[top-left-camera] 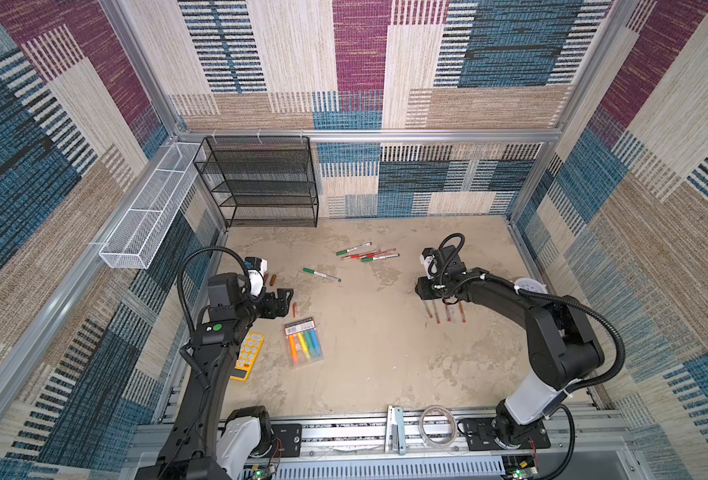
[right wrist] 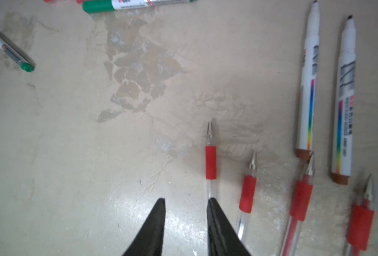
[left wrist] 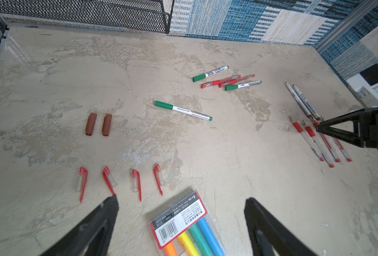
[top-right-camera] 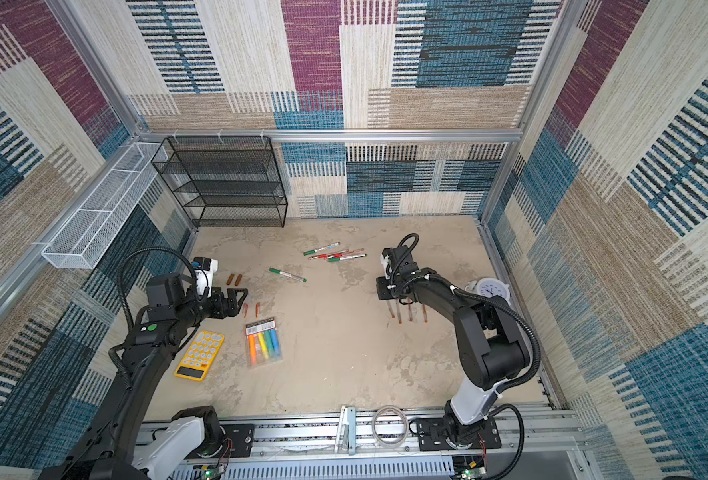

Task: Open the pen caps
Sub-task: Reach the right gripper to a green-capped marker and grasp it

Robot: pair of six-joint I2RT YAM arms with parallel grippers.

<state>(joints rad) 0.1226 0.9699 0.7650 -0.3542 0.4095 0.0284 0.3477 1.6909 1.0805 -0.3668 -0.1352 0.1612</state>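
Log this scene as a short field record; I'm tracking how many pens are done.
capped pens: three green markers, two red pens
uncapped pens: four red, two white markers, by the right gripper
loose caps: two brown, four red
left gripper: open, empty
right gripper: open, empty
other: highlighter pack, calculator

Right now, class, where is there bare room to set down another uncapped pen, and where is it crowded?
Widest bare patch of table: between the highlighter pack and the uncapped red pens, down to the near rail. Also between the lone green marker and those pens. Crowded: red caps, brown caps and calculator at left; the capped pens at the back.
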